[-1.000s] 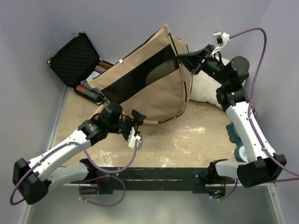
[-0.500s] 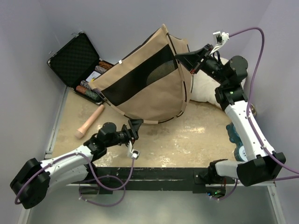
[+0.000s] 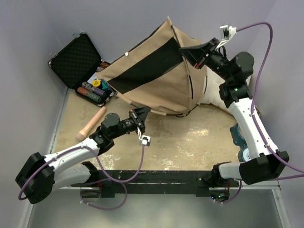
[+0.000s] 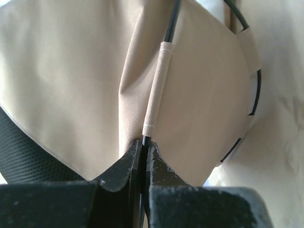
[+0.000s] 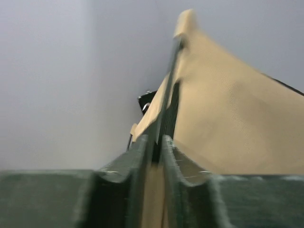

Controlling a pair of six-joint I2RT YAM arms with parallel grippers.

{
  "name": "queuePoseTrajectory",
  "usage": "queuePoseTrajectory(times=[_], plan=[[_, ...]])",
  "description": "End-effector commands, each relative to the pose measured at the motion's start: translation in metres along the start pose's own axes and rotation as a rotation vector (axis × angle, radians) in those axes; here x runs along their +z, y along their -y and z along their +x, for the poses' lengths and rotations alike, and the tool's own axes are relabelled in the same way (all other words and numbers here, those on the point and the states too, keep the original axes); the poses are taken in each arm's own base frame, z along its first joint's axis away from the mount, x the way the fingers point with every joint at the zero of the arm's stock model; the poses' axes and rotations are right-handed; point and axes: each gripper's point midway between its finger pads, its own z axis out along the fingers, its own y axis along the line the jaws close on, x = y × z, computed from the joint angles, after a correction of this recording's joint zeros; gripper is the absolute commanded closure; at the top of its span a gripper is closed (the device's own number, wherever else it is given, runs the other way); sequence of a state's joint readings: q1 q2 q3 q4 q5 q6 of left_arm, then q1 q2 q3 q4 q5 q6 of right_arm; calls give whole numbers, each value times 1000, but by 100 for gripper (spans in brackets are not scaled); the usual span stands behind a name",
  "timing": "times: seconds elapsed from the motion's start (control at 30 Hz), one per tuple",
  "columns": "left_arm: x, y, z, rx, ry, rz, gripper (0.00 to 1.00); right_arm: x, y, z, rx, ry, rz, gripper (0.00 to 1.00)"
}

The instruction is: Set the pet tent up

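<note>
Half done, seemingly: tan fabric pet tent point(image 3: 159, 78) leans part-raised, left hand point(image 4: 143, 148) pinching its thin black pole point(image 4: 172, 20), right hand point(image 5: 156, 142) pinching its upper-right edge.

Top camera overhead facing down, wrist cameras close against pet tent point(image 3: 161, 90)

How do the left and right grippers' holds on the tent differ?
The left gripper pinches a bare black pole at the pet tent's low near edge; the right gripper clamps its raised far-right edge. Left sits low, right high. Both are shut on it.
</note>
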State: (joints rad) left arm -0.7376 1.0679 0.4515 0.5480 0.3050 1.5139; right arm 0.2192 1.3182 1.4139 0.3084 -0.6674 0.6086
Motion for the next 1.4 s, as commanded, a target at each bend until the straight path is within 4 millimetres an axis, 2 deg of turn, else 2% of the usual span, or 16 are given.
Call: queuePoseTrajectory(times=[0.0,0.07,0.1,0.23,0.27,0.4,0.53,0.6,0.63,0.8,0.87,0.97,1.0,1.17,1.27,1.37], plan=[[-18,-148,-21,-237,131,-308,100,-1,-11,-32,-79,32,-36,61],[-21,-175,-28,-345,179,-299,100,-7,-5,-57,-131,57,-19,15],[-21,-183,-30,-415,197,-292,100,-10,-3,-67,-154,59,-16,6],[-23,-205,-20,-652,248,-230,100,-21,-6,-110,-267,62,-27,1],[-24,-207,-18,-712,274,-196,100,-22,-15,-113,-299,53,-62,1],[-25,-205,-4,-857,317,-110,100,-41,-10,-124,-413,32,-31,1],[-20,-178,3,-957,335,-2,100,-54,3,-92,-450,-83,-42,1],[-20,-161,19,-984,304,27,100,-63,13,-71,-512,-166,-50,1],[-20,-151,36,-999,262,23,100,-70,18,-52,-483,-234,-49,1],[-22,-131,104,-1070,100,-13,57,-107,46,15,-623,-469,-43,1],[-19,-131,115,-1096,73,18,35,-123,52,38,-637,-551,-47,2],[-16,-128,122,-1156,29,84,13,-141,53,68,-635,-651,-86,2],[-15,-127,124,-1174,17,97,9,-144,53,74,-616,-663,-82,3],[-23,-139,135,-1301,-77,6,5,-147,44,99,-609,-727,-94,4],[-35,-143,141,-1364,-149,-61,5,-140,15,115,-605,-737,-174,4],[-46,-142,140,-1421,-207,-95,5,-142,0,126,-570,-742,-209,5]])
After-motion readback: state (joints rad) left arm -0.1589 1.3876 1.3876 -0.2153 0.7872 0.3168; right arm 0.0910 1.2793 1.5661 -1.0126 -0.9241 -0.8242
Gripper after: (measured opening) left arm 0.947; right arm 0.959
